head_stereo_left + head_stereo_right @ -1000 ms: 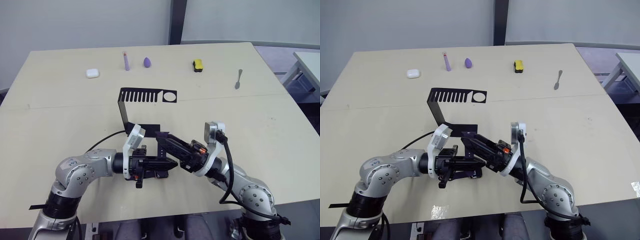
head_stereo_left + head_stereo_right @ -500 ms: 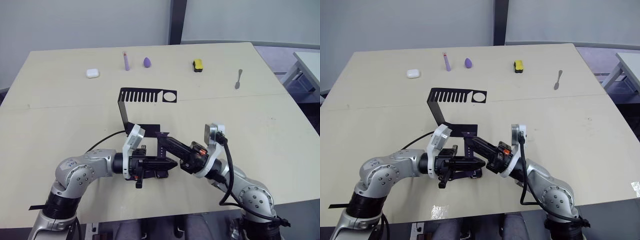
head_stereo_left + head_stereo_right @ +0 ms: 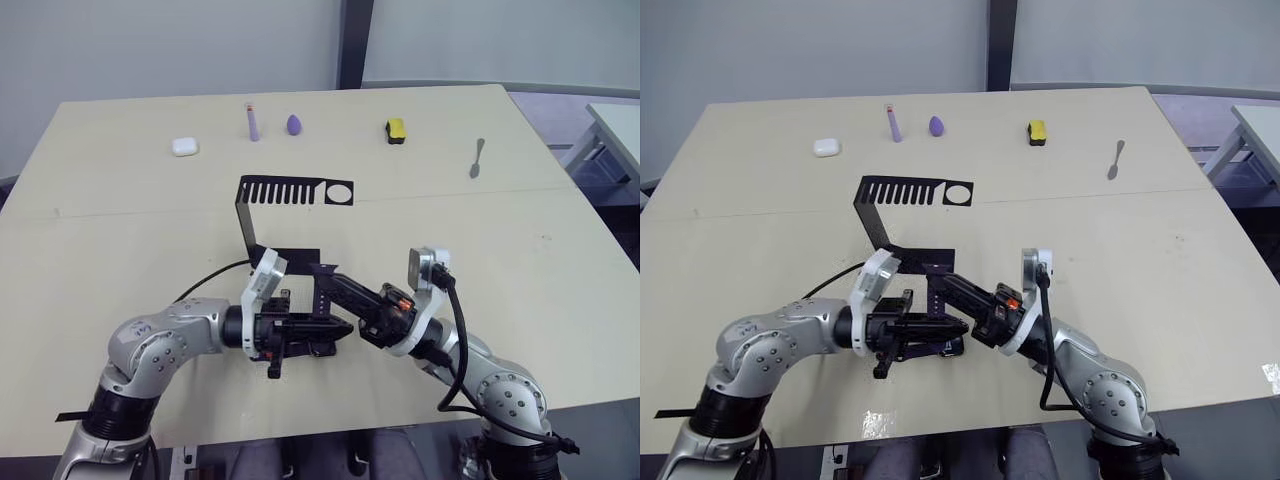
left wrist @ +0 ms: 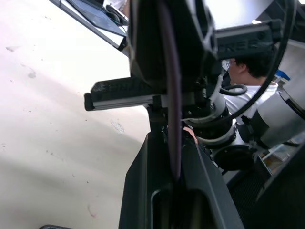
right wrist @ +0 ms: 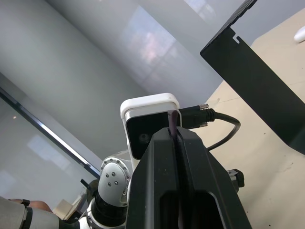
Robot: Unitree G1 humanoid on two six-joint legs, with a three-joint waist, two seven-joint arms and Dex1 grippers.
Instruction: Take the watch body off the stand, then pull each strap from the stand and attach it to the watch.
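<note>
The black stand (image 3: 290,192) sits at mid-table, its foot toward me. Just in front of the foot my two grippers meet. A thin dark purple strap (image 3: 321,295) hangs upright between them. My right gripper (image 3: 322,271) is shut on its upper end, and the strap's edge (image 5: 173,125) shows between the fingers. My left gripper (image 3: 345,327) is shut lower on the same strap (image 4: 173,100), which runs up between its fingers (image 4: 145,157) to the right gripper. I cannot make out the watch body; the grippers hide that spot.
Along the far edge lie a white earbud case (image 3: 184,146), a lilac stick (image 3: 253,123), a purple egg-shaped piece (image 3: 294,124), a yellow-black block (image 3: 396,129) and a spoon (image 3: 476,157). A person (image 4: 248,71) sits beyond the table's right side.
My left gripper is in about the same place. The right gripper and the strap have hardly moved.
</note>
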